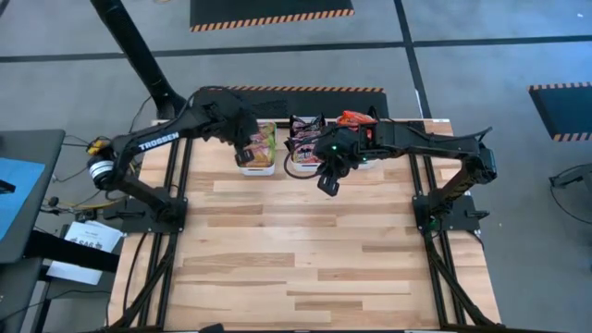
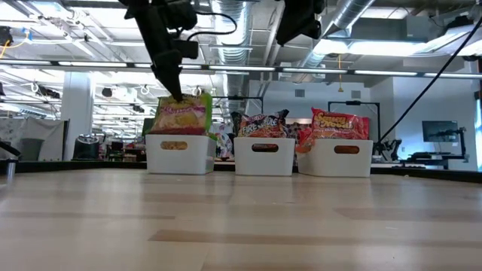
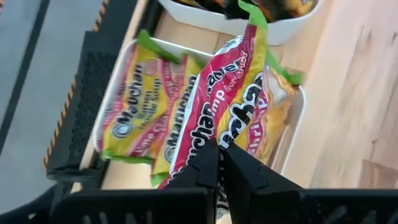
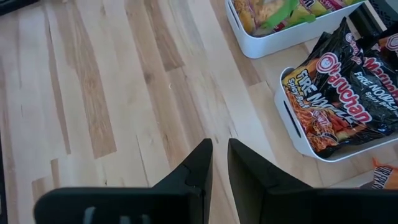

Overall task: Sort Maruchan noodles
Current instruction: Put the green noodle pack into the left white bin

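Note:
Three white bins stand in a row at the table's far edge. The left bin (image 2: 179,156) holds green-yellow Maruchan noodles (image 3: 134,112), the middle bin (image 2: 263,158) dark packets (image 4: 339,99), and the right bin (image 2: 345,159) red-orange ones (image 2: 340,124). My left gripper (image 3: 219,152) hangs over the left bin, shut on a green-yellow and pink packet (image 3: 233,81). My right gripper (image 4: 219,155) hovers above bare table just in front of the middle bin. Its fingers are a little apart with nothing between them. My left gripper pinches the packet's near end (image 3: 214,134) between its two fingers. The fingers come from above, slanting down toward the right. The packet hangs tilted below them, reaching into the left bin over the packets lying there; whether it rests on them I cannot tell.
The wooden tabletop (image 1: 314,259) in front of the bins is free room. Black frame rails (image 1: 176,185) run along both sides of the table. Beyond the far edge lies grey floor with striped mats.

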Robot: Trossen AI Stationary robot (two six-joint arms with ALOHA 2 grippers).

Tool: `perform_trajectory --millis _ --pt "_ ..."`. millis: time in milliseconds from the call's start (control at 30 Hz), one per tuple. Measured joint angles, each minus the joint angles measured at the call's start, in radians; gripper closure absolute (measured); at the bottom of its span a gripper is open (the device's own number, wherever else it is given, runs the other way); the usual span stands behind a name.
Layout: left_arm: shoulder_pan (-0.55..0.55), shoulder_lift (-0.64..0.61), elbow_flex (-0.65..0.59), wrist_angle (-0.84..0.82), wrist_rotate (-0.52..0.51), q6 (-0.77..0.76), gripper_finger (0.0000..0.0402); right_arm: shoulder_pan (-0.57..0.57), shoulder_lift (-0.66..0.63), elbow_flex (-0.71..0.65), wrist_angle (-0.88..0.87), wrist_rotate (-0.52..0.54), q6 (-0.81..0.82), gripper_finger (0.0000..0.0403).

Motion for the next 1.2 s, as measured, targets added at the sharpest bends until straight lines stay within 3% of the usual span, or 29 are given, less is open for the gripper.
perform_trajectory --millis 633,1067,1200 --pt "-0.01 0.072 0.001 -0.021 -0.016 -0.05 0.0396 -0.005 0.0 0.0 0.0 0.001 0.005 0.0329" --pt "-0.009 0.072 0.015 -0.034 -0.013 -0.084 0.0287 -0.005 0.0 0.0 -0.002 0.002 0.005 0.0329" --pt "-0.009 0.072 0.062 -0.045 -0.015 -0.101 0.0272 -0.005 0.0 0.0 -0.002 0.002 0.004 0.0329"
